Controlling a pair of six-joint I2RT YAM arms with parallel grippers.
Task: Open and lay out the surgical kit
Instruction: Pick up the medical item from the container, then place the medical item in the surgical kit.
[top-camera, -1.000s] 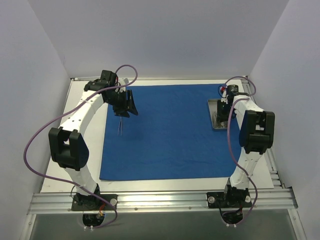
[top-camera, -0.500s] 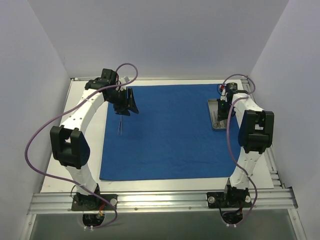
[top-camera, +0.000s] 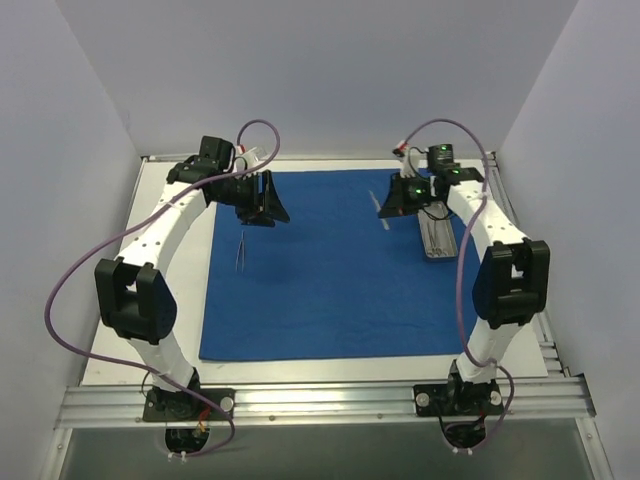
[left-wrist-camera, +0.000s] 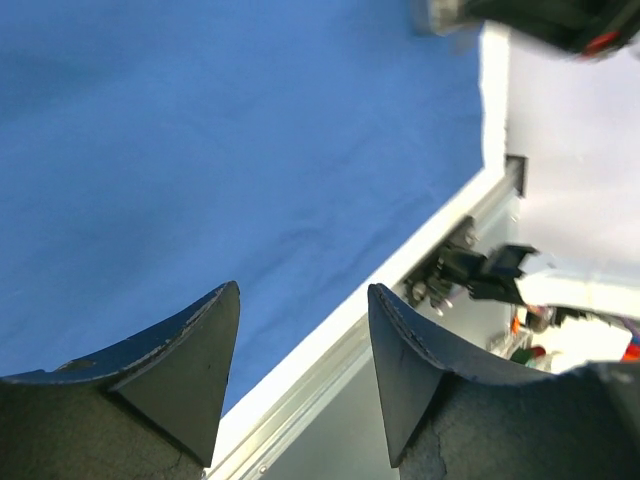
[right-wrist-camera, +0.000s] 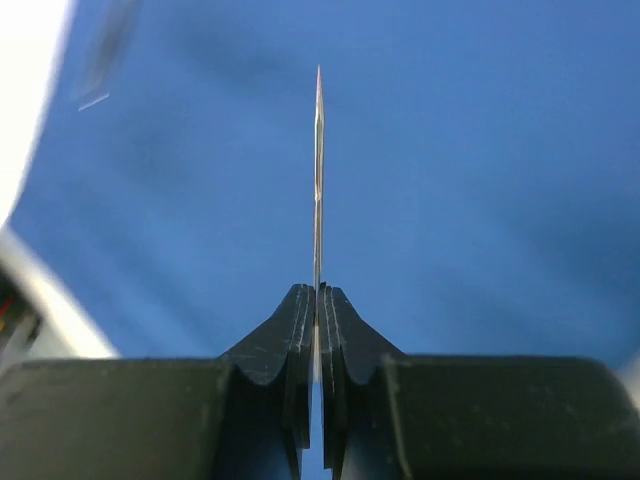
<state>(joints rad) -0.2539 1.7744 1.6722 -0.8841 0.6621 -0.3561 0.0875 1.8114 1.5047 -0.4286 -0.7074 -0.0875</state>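
Where the kit lies: the blue cloth (top-camera: 335, 280) is spread flat over the counter (top-camera: 330, 368), so the wrap looks fully open; what remains is probably setting out the instruments.
On the cloth: the tweezers (top-camera: 241, 253) lie near its left edge, apart from both arms.
At the right edge: a metal tray (top-camera: 440, 240) sits on the cloth; whether anything is in it is too small to tell.
Right end effector (right-wrist-camera: 317, 295): pinched tight on a thin silver instrument (right-wrist-camera: 318, 170), which is seen edge-on and points out over the cloth beside the tray. I cannot tell whether it is forceps or tweezers.
Left end effector (left-wrist-camera: 303, 292): jaws stand apart with nothing between them, above the far-left part of the cloth.
How the steel will handle: it looks light, stiff and polished, so probably slippery. It is gripped near its middle with a free length on each side, so it could pivot in the pads; a slow, level carry seems wise.
Where to take the tweezers: across both legs near the middle. They lie flat on soft fabric, so fingertips may pinch up cloth along with the metal.
How the cloth will handle: it looks soft and limp and is likely to wrinkle or drag if a tip snags it. If it needs straightening, take it by a corner or edge.
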